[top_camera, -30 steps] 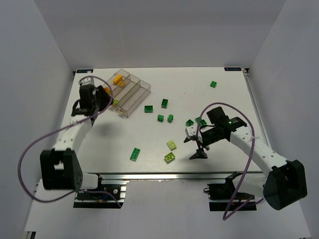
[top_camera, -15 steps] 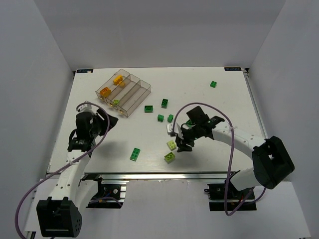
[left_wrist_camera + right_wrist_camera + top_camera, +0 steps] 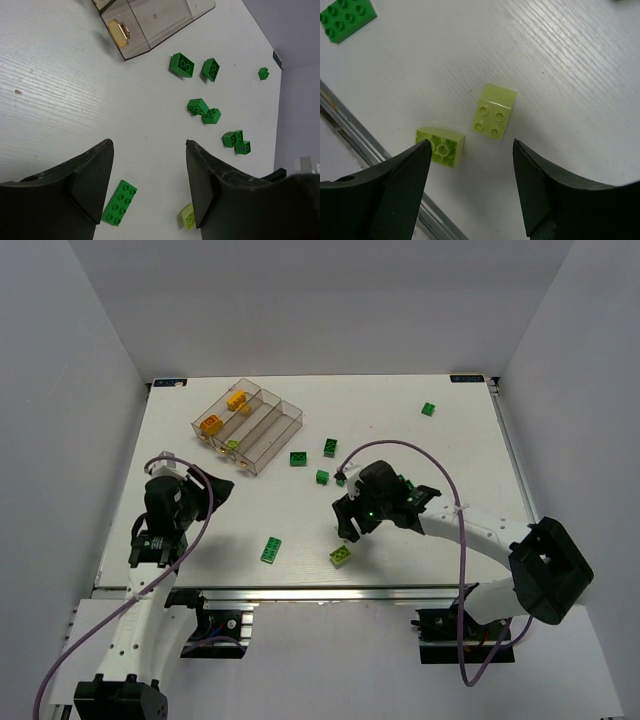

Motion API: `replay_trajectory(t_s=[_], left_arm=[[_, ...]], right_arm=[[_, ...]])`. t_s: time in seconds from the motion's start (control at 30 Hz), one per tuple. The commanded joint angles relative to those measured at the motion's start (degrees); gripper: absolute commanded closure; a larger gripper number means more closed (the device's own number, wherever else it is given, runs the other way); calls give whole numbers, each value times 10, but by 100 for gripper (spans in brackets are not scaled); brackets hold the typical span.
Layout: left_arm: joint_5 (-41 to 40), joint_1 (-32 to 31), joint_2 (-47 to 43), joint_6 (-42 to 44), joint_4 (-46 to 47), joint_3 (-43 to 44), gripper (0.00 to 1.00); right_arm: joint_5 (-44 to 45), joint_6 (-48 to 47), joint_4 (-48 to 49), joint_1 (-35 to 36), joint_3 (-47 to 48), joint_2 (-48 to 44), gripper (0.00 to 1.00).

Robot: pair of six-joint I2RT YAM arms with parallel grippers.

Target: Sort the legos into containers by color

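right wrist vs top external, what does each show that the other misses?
Right wrist only: a studs-up lime brick under the open right hand, which covers it from above. Top external only: the tray with a yellow brick in it. Both: the hollow-side lime brick and the long green brick.

Green legos [image 3: 271, 550] lie scattered beside the clear 3-compartment tray [image 3: 278, 428].

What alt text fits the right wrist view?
The open right gripper hangs over a white table with a studs-up lime brick and, nearer the table's edge, a tipped lime brick showing its hollow underside. A dark green brick lies at top left.
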Motion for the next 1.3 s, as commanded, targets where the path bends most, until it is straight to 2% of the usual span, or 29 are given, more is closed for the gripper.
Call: replay_trajectory(t_s=[0.0,0.2,0.53,0.67,0.87,1.0,1.27], left_arm=[[-7,1,-23,-12,-25,-9,31],[-1,1,-47,-35,-24,-16,30],[11,1,-55,-47,-24,-13,30],[37,1,-64,-63,5,-10,30],[30,1,-76,-63,-1,17,30],[27,1,-78,-63,-5,28,29],[28,1,-76,-66,2,34,29]], right_arm=[[55,109,11,1,4,20,29],[45,127,36,3,7,56,32],[77,128,52,15,2,86,32],[83,132,57,20,4,106,32],[89,131,62,22,9,126,34],[88,130,63,22,10,137,40],[89,126,63,22,16,149,46]])
